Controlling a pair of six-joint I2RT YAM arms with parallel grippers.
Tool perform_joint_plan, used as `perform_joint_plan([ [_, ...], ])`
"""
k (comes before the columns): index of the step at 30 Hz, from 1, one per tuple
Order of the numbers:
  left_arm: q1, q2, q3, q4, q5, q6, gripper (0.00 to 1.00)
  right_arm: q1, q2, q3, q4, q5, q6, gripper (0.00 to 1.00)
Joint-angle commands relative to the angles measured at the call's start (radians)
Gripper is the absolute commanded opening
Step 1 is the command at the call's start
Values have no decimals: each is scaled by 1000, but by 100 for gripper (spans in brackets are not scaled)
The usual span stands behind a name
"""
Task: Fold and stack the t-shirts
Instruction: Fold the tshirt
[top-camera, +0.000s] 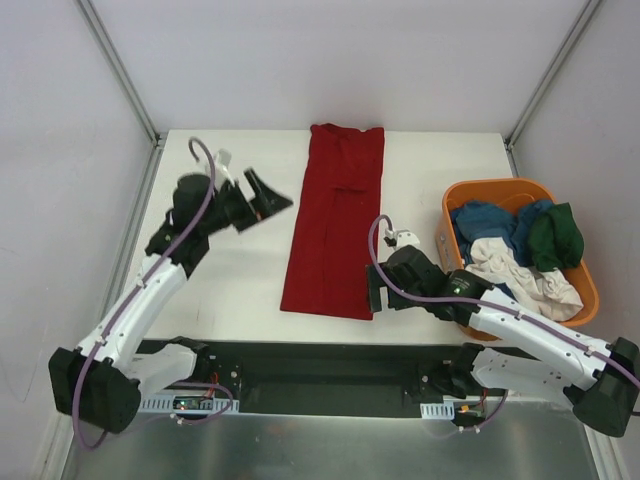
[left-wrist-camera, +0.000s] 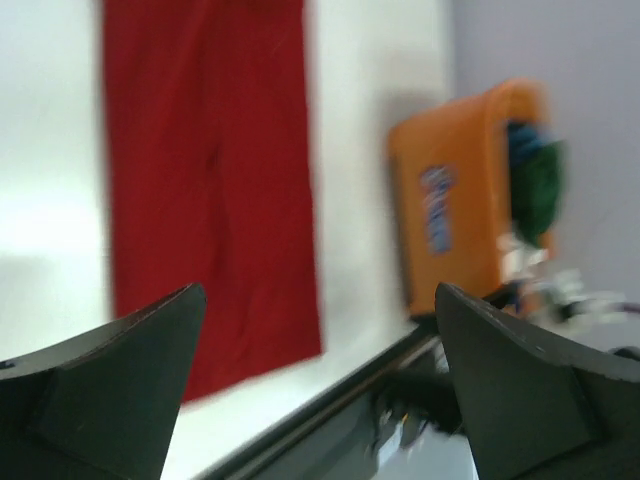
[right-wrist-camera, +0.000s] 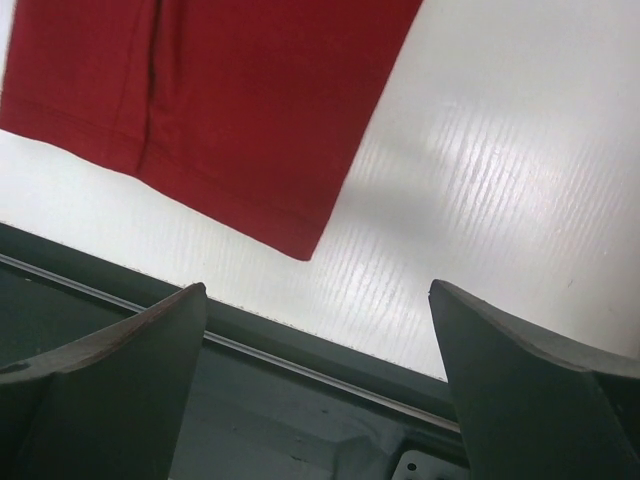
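Cloth t-shirt (top-camera: 333, 220), dark red, lies long, flat.

Dark red t-shirt (top-camera: 333, 220), folded lengthwise into a long narrow strip, lies flat at the centre of the surface (top-camera: 235, 285), running from far edge toward near edge. Blue t-shirt (top-camera: 483, 222), dark green t-shirt (top-camera: 556, 238) and white t-shirt (top-camera: 520, 272) lie crumpled together in the orange basket (top-camera: 497, 186) at right.

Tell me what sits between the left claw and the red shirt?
Only a strip of bare table, seen in the top view; the open left gripper stands apart from the dark red t-shirt.
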Motion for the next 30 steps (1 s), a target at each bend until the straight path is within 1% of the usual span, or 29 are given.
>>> perform_joint_plan([
  [1,-16,-187,-350,-152,19,-39,99,3,-28,-42,19,-3,22,97],
  [3,-16,-250,-401,-212,28,-35,99,2,-23,-53,16,-14,21,97],
  [4,-17,-302,-445,-246,54,-36,99,3,-22,-58,19,-20,12,97],
  [7,-17,-378,-536,-257,102,-41,99,3,-22,-81,38,-23,13,97],
  [11,-17,-406,-593,-257,116,-61,99,3,-18,-101,56,-22,19,97],
  [15,-17,-367,-605,-255,122,-58,99,2,-9,-118,94,-40,25,97],
  [19,-19,-291,-625,-244,146,-44,99,2,3,-136,113,-37,42,97],
  [26,-27,-172,-631,-197,162,-15,99,3,49,-116,126,-25,36,97],
  [30,-31,-122,-616,-159,156,-4,90,3,81,-104,130,-20,38,97],
])
